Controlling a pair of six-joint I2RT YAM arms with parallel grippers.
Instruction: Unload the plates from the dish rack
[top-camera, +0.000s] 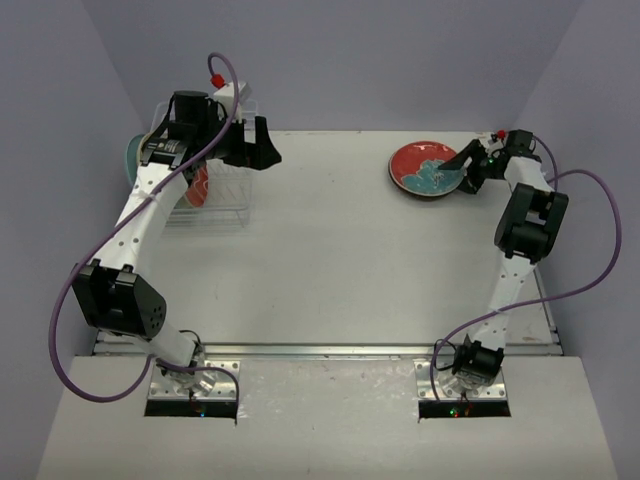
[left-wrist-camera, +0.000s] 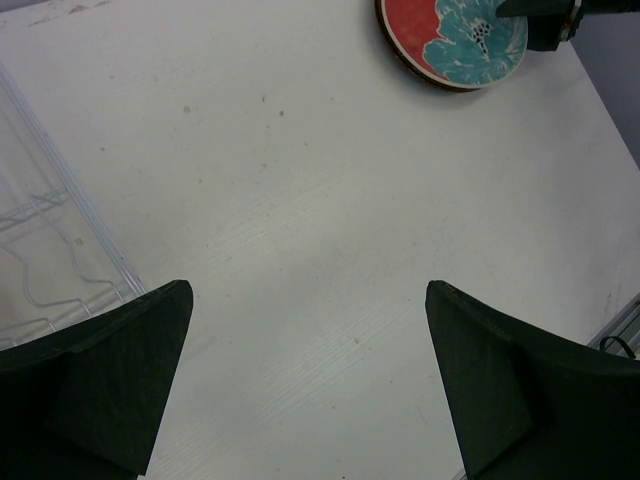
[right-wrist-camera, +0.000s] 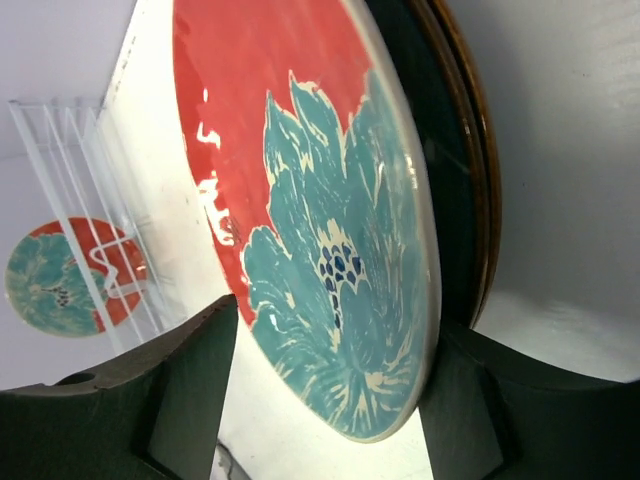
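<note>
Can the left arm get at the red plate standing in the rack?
Probably yes. The left claw is open and right beside the dish rack, nothing between them; it points away over the table, so it would have to swing back to the red plate.

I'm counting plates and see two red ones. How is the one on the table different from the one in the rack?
The table plate lies flat on the table; the rack plate stands on edge in the rack. The table plate sits between the right gripper's open fingers; no gripper holds the rack plate. Both are red with teal flowers.
</note>
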